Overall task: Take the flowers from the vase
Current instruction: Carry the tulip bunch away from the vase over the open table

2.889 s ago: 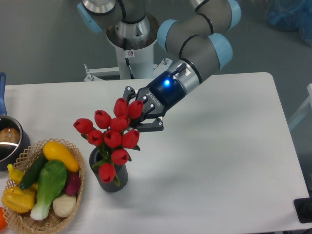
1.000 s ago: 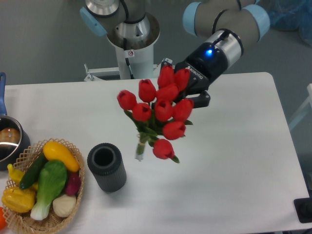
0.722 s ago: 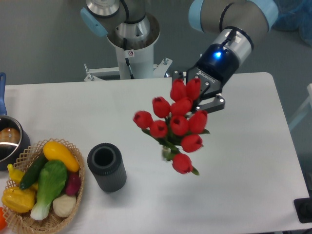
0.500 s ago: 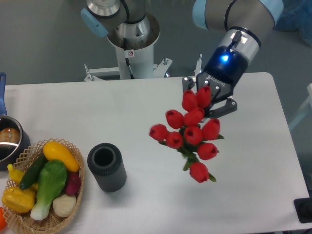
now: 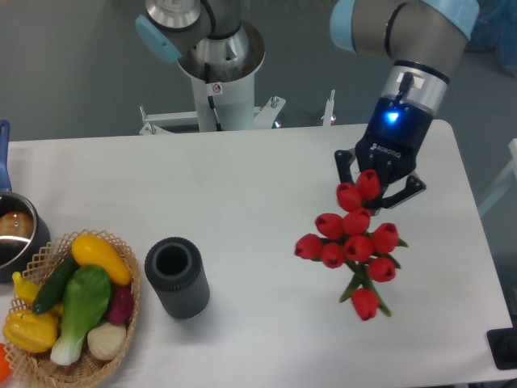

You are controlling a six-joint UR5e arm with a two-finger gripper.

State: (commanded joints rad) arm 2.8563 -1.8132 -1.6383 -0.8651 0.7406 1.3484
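Gripper (image 5: pixel 373 179): its dark fingers are pinched on the stems of the tulip bunch, wrist lit blue, well to the right of the vase and further back.
Tulips (image 5: pixel 354 240): red buds with green stems and leaves, out of the vase, hanging from the gripper above the white table, well to the vase's right; stems point down.
Vase (image 5: pixel 176 276): dark grey, ribbed, upright, its round mouth open and dark inside.
Wicker basket (image 5: pixel 121 311): just left of the vase, holding yellow and green vegetables.
Steel pot (image 5: pixel 14 234): left of the vase, beyond the basket, at the frame edge, blue handle up.
Table (image 5: pixel 258 194): white, bearing the vase, basket and pot.
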